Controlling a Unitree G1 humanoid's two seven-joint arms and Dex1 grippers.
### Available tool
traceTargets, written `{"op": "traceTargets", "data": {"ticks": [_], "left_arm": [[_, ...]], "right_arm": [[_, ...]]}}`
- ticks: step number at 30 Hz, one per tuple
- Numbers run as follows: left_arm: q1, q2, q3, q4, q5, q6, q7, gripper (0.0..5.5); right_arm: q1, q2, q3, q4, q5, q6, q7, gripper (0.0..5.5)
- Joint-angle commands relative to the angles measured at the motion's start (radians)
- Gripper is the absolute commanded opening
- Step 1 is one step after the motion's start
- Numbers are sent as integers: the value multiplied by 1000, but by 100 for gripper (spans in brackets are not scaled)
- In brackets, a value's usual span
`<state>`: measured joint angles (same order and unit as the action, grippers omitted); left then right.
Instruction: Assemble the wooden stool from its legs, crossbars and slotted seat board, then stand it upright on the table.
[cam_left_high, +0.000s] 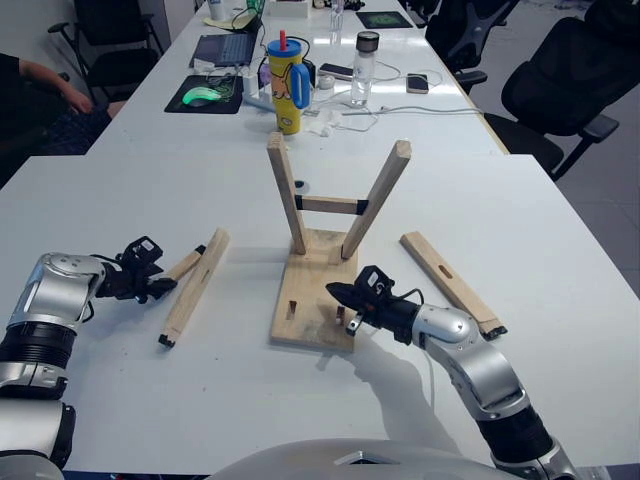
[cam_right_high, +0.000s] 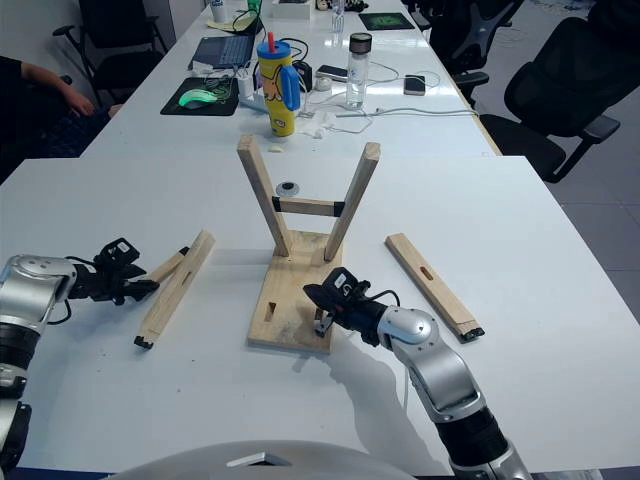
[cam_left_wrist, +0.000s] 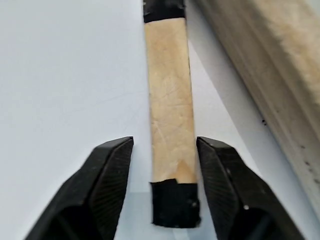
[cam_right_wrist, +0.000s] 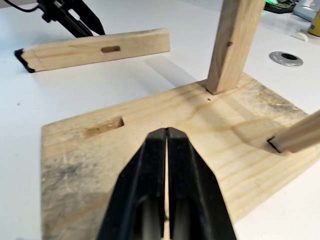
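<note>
Wooden stool (cam_left_high: 322, 252), half assembled and upside down at the middle of the white surface (cam_left_high: 130, 200). Its seat board (cam_left_high: 300, 295) lies flat, underside up, so the slots face the robot. Two upright legs (cam_left_high: 286, 195) stand in the far slots, leaning apart and tied by a fitted crossbar (cam_left_high: 330, 205). The near pair of slots, among them an open slot (cam_right_wrist: 102, 126), waits for the rest.

A loose leg (cam_left_high: 195, 285) lies to the robot's left of the board, with a loose crossbar (cam_left_wrist: 170, 100) just beside it. A second loose leg (cam_left_high: 450, 282) lies to the right, its mortise facing up.

The left end effector (cam_left_wrist: 164, 144) sits low at the surface with its fingers spread to either side of the loose crossbar's black-capped end. They are not closed on it, and the pose looks lined up for a pickup. The right end effector (cam_right_wrist: 166, 135) is pinched closed and carries nothing. It hovers over the near part of the board by the empty slots, perhaps to steady the board, though contact cannot be made out.

By this look the job is about halfway: two legs and one crossbar to fit, then the turn upright.
</note>
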<state>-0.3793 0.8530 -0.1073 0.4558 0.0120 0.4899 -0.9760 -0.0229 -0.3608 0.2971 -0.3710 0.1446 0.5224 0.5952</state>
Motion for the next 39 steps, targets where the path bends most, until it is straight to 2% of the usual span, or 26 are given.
{"op": "traceTargets", "data": {"ticks": [1, 3, 11, 13, 17, 20, 22, 27, 30, 35, 39], "left_arm": [[56, -28, -23, 32, 9, 11, 9, 161], [63, -37, -15, 33, -4, -3, 3, 133], [55, -55, -9, 30, -9, -89, 14, 132], [41, -68, 24, 5, -37, -180, 19, 132], [44, -78, 128, -158, -125, -235, 42, 132], [28, -165, 299, -191, -178, -457, 245, 132], [163, -218, 339, -320, -180, -601, 297, 132], [479, -352, 269, -627, -221, -683, 332, 132], [573, -405, 224, -750, -201, -689, 365, 132], [588, -464, 112, -853, -138, -642, 419, 132], [610, -480, 61, -901, -96, -612, 453, 132]], "right_arm": [[-27, 8, -6, 35, -30, 3, -46, 0], [-30, 17, -17, 36, -23, 3, -55, 0], [-31, 66, -86, -5, 43, 49, -99, 0], [-29, 82, -114, -22, 76, 69, -108, 0], [-13, 135, -183, -80, 262, 147, -66, 0], [1, 185, -228, -123, 399, 195, -75, 44], [0, 206, -249, -141, 468, 219, -87, 72], [11, 241, -299, -181, 592, 247, -137, 147], [13, 283, -331, -208, 696, 258, -184, 190], [3, 317, -335, -224, 809, 270, -261, 283], [-23, 320, -325, -207, 846, 266, -296, 287]]}}
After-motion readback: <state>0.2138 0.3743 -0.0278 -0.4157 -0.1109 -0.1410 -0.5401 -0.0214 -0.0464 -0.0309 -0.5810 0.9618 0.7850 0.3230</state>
